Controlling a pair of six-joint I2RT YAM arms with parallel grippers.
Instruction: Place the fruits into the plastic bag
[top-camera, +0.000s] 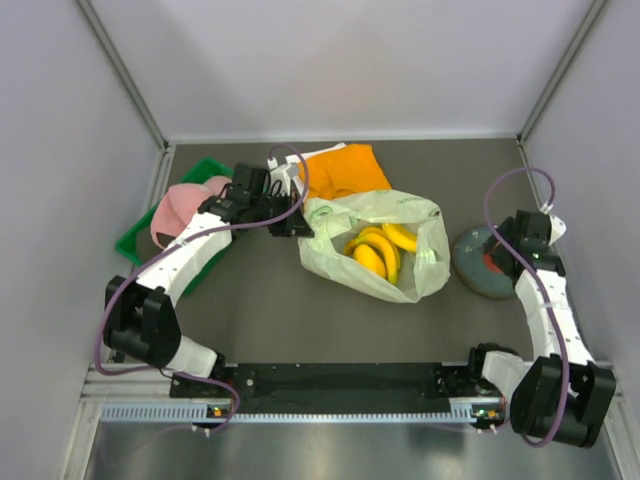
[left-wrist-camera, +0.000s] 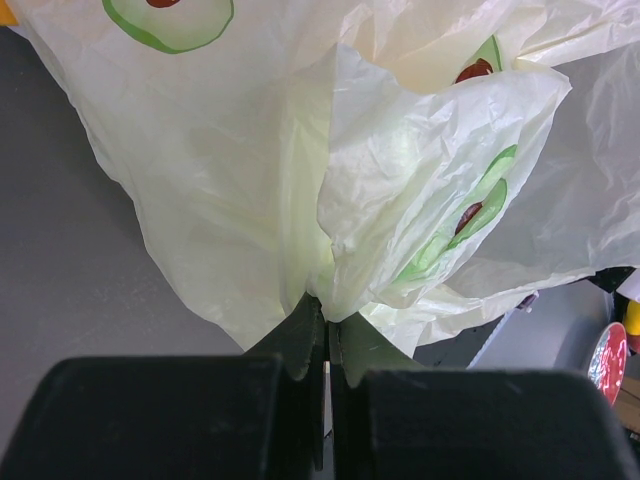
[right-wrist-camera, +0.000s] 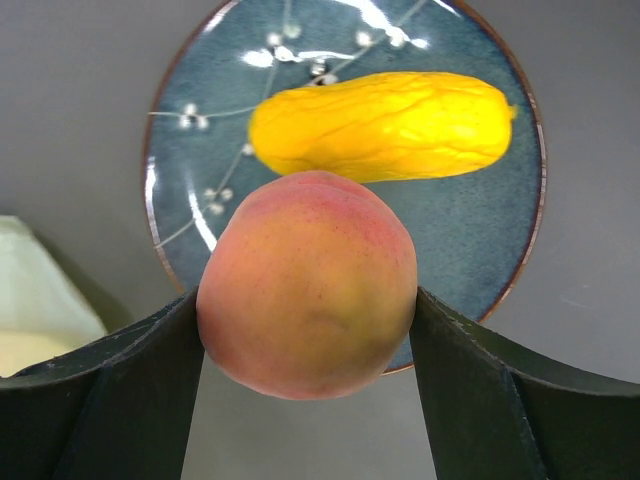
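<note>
The plastic bag (top-camera: 325, 250) holds bananas (top-camera: 378, 252); the plate (right-wrist-camera: 470, 235), a yellow fruit (right-wrist-camera: 380, 125).

Going by the plastic bag (top-camera: 330, 250): the table (top-camera: 300, 320) on its near side is wide open, easiest way in. Its left edge is taken, since the left gripper (top-camera: 297, 222) is clamped on a fold there. The orange cloth (top-camera: 345, 170) sits right up against its far side. To its right there's a narrow bare gap, then the plate (top-camera: 470, 268), with the right gripper (right-wrist-camera: 305, 300) over it clutching a peach (right-wrist-camera: 305, 280). Bananas (top-camera: 375, 250) take up the bag's middle.
</note>
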